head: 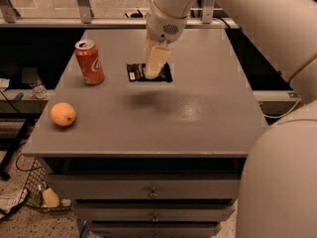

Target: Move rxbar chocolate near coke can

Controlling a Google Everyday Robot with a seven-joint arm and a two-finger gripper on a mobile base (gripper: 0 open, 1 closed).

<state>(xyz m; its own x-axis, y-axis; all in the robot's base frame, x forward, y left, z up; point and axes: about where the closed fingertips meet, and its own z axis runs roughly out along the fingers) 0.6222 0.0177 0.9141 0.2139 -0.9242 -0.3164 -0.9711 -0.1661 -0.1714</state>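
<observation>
The rxbar chocolate is a flat black-wrapped bar held level in the air above the grey table; its shadow lies on the table below it. My gripper comes down from above and is shut on the bar's middle, its pale fingers covering part of the wrapper. The coke can stands upright, red with a silver top, to the left of the bar with a short gap between them.
A round orange fruit lies near the table's front left corner. Drawers sit under the tabletop. My large white arm fills the right side. Rails run behind the table, and clutter lies on the floor at left.
</observation>
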